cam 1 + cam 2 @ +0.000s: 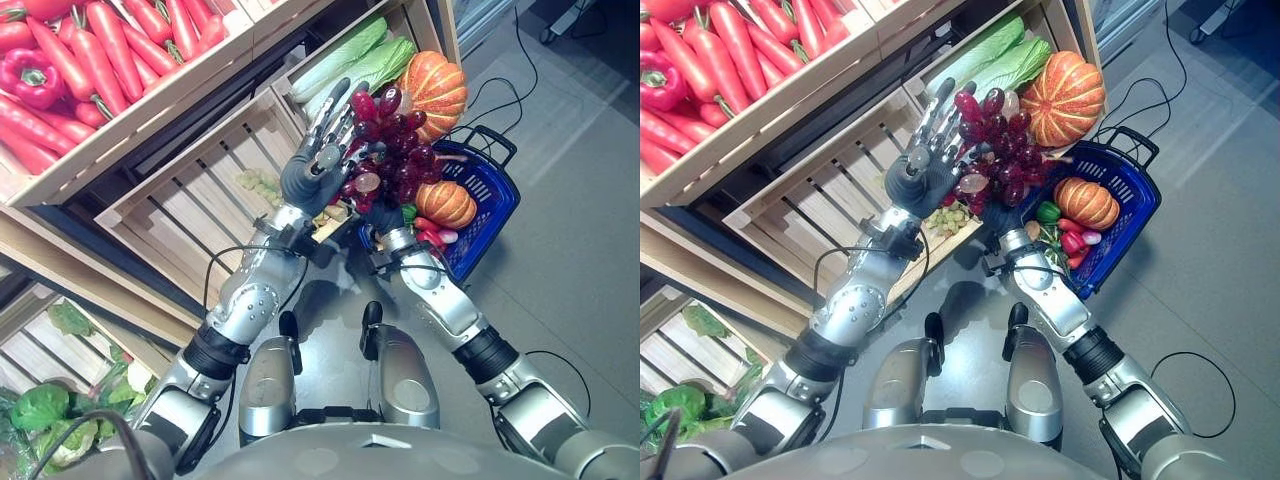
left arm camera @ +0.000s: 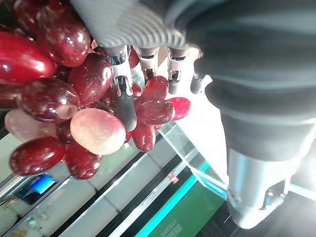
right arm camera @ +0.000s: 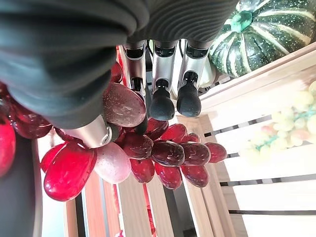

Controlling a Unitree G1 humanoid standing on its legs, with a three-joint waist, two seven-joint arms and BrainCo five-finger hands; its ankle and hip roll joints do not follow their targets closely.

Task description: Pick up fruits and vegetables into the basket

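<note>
right hand (image 1: 998,215): fingers curled round red grape bunch (image 1: 992,140), held up | left hand (image 1: 923,160): fingers straight, laid flat against bunch's left side | blue basket (image 1: 1132,185): beside right hand, holding orange pumpkin (image 1: 1086,202) | wooden crate (image 1: 840,190): behind left hand, green grapes (image 1: 950,216) inside

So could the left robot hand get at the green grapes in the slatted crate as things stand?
Probably not yet: the left robot hand rests flat against the red grape bunch held by the right robot hand. The green grapes lie uncovered just below it.
</note>
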